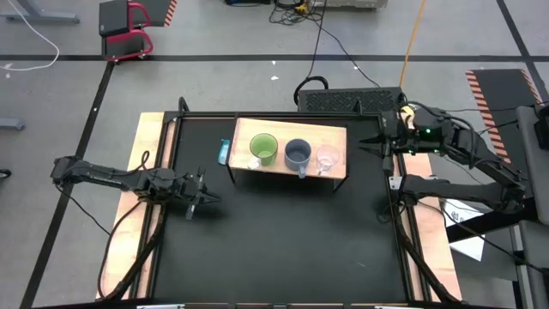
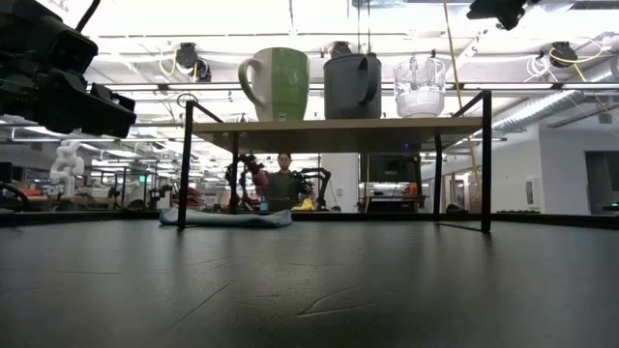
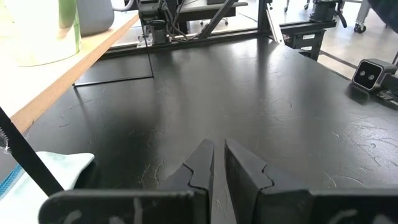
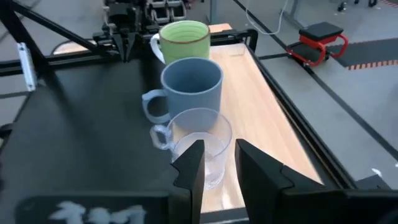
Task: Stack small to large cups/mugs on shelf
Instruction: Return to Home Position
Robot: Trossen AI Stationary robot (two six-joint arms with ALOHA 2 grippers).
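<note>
Three cups stand in a row on the tan shelf [image 1: 334,136]: a lime-green mug [image 1: 263,149] at its left, a grey-blue mug [image 1: 298,154] in the middle and a clear glass cup [image 1: 328,158] at its right. Each rests upright on its base. My right gripper [image 4: 217,146] is open, raised off the shelf's right end [image 1: 383,139], and looks along the row with the glass cup [image 4: 199,146] nearest; it touches nothing. My left gripper [image 3: 217,144] is shut and holds nothing, low over the black table left of the shelf [image 1: 210,199].
A pale blue and white flat thing [image 1: 224,153] lies on the table at the shelf's left end. A small camera [image 3: 367,74] sits at the table's near edge. A black mesh box [image 1: 352,100] stands behind the table. A person [image 2: 283,184] shows far off in the room.
</note>
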